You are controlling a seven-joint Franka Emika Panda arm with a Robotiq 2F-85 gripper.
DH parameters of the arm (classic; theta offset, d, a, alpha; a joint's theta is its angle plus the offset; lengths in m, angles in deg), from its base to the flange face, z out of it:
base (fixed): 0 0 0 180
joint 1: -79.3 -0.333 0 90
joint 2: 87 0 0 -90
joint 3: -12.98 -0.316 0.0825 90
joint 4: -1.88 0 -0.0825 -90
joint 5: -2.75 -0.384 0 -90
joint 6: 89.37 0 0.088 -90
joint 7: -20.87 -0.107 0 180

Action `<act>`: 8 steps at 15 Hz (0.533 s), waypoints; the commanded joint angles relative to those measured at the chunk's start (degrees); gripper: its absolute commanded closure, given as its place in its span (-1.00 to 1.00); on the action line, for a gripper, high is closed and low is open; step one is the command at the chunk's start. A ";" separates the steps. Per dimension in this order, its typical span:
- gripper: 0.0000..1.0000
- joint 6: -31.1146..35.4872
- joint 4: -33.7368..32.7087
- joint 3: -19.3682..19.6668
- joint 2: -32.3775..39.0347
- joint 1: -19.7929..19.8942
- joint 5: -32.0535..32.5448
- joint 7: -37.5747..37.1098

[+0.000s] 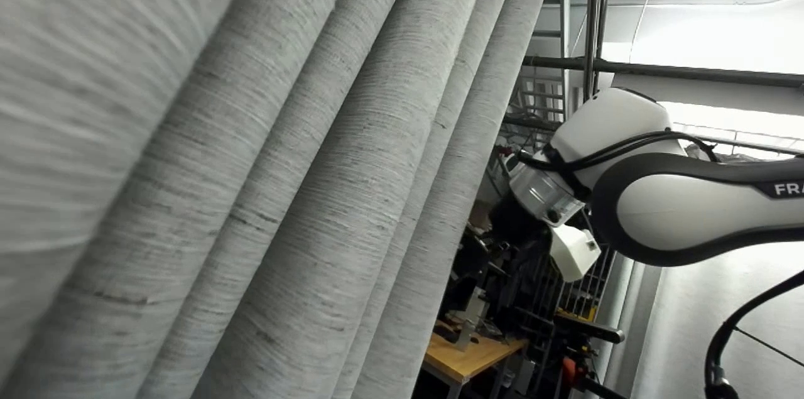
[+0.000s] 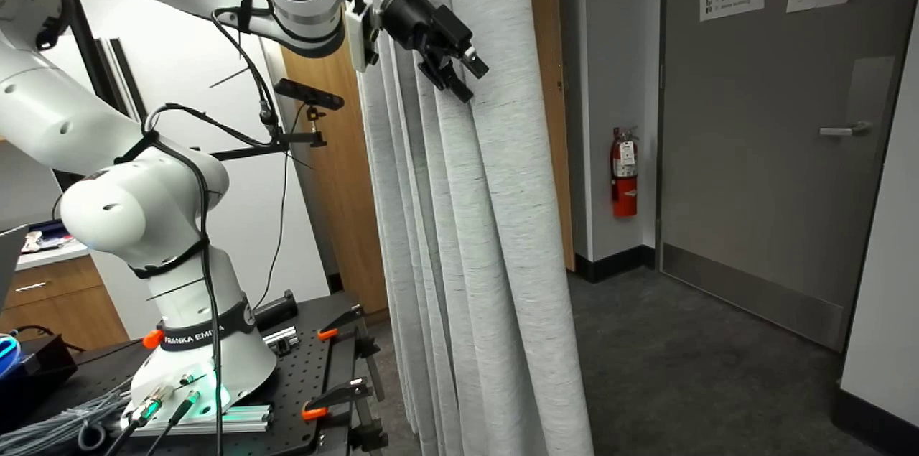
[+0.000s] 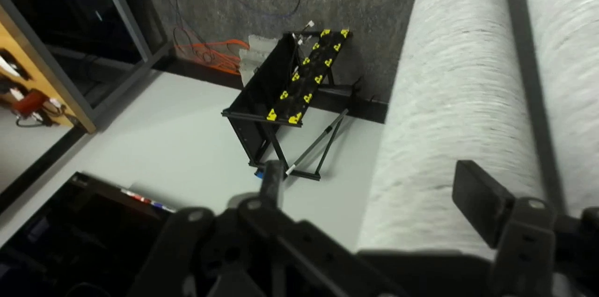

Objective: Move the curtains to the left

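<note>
in an exterior view the light-grey woven curtains (image 2: 502, 226) hung in deep folds down the centre, the black robotiq hand (image 2: 470, 81) before them at upper centre. its fingers (image 3: 479, 203) stood well apart in the wrist view, though whether they touched the curtains i couldn't tell. a red fire extinguisher (image 2: 624, 176) hung farther right.

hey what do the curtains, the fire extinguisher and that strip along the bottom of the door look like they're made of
The curtains look like woven, matte fabric: fine crosswise threads, deep soft folds, though the fibre can't be told. The fire extinguisher is probably painted metal, with a smooth red cylindrical body. The strip could be satin metal, given its smooth, faint grey sheen.
</note>
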 commanded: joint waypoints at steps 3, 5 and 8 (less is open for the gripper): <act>-1.00 -11.44 1.48 6.91 -7.12 0.44 -3.30 1.28; -1.00 -13.74 1.69 9.05 -8.96 0.37 -4.80 1.40; -1.00 -15.61 2.23 11.57 -10.99 0.43 -7.05 1.55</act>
